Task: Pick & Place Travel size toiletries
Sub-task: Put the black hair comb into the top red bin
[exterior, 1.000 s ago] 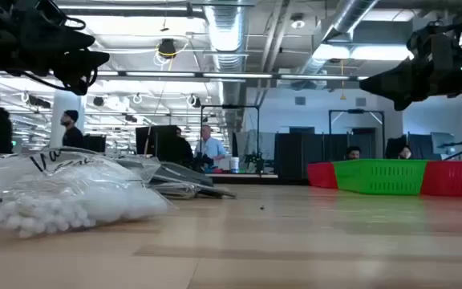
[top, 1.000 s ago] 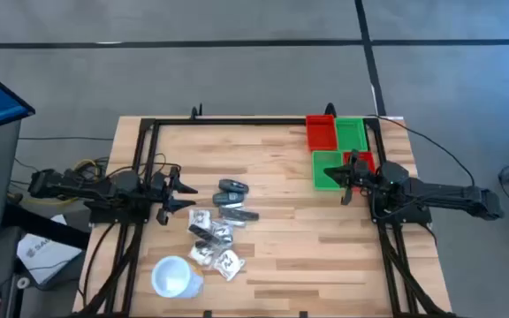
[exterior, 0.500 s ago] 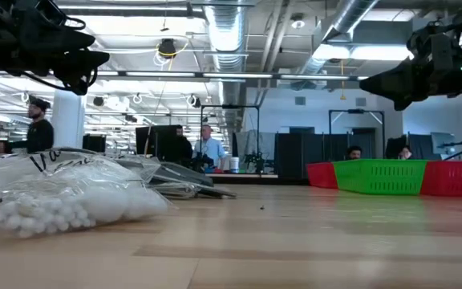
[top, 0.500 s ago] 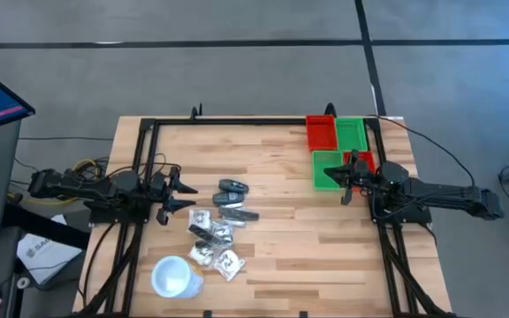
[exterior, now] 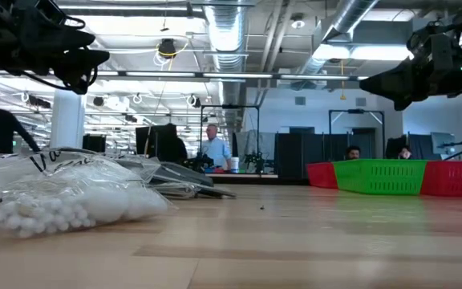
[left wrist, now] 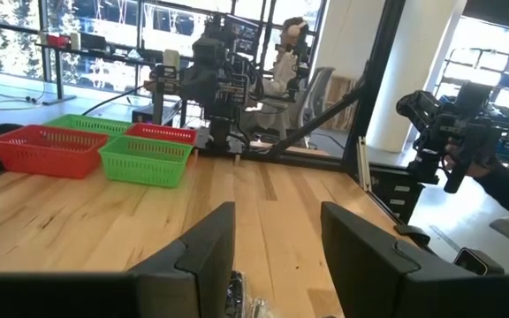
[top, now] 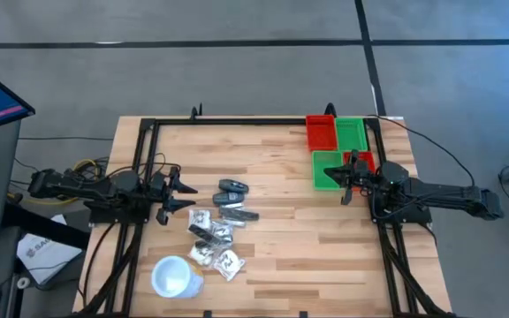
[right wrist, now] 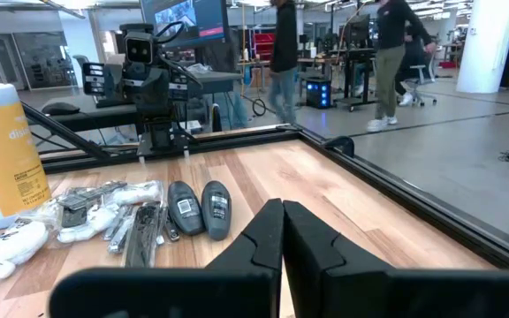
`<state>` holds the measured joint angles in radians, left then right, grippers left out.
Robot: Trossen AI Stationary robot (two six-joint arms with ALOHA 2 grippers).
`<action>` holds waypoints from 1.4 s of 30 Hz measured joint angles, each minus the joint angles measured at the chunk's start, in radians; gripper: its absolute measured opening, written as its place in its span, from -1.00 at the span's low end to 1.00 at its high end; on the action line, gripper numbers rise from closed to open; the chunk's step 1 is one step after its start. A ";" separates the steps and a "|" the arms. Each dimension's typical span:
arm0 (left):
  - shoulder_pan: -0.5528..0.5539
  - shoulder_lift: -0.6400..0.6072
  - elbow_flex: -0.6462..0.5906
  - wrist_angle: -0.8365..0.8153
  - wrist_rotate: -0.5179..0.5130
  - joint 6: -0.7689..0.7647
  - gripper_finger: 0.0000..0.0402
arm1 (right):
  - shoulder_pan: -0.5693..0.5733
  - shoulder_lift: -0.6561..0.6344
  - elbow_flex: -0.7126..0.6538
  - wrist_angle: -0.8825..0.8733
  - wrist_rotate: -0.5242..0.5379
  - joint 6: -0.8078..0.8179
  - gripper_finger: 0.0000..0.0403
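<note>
Just right of the left gripper, whose fingers are standing open, the travel size toiletries are lying; the shut right gripper is waiting far off.

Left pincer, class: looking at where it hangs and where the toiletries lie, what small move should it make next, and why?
Probably a short reach forward and down. The left pincer hangs open and empty, just short of the pile of toiletries, none of which has reached the baskets. The nearest sachet lies right ahead of it. The right pincer waits shut by the baskets.
</note>
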<state>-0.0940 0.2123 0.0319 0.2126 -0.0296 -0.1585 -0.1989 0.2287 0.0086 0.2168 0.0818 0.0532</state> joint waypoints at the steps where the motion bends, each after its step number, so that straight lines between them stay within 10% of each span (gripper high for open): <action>1: 0.000 0.000 0.000 0.000 0.000 0.000 -0.21 | 0.000 0.000 0.000 0.000 0.000 0.000 -1.00; 27: 0.000 0.034 0.000 0.131 -0.007 -0.004 -0.21 | 0.002 0.000 0.000 0.000 0.000 0.000 -1.00; 42: 0.000 0.459 0.000 0.165 0.153 -0.245 -0.21 | 0.002 0.000 0.000 -0.003 0.000 0.000 -1.00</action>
<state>-0.0940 0.6717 0.0319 0.3775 0.1237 -0.4040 -0.1970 0.2287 0.0086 0.2138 0.0814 0.0532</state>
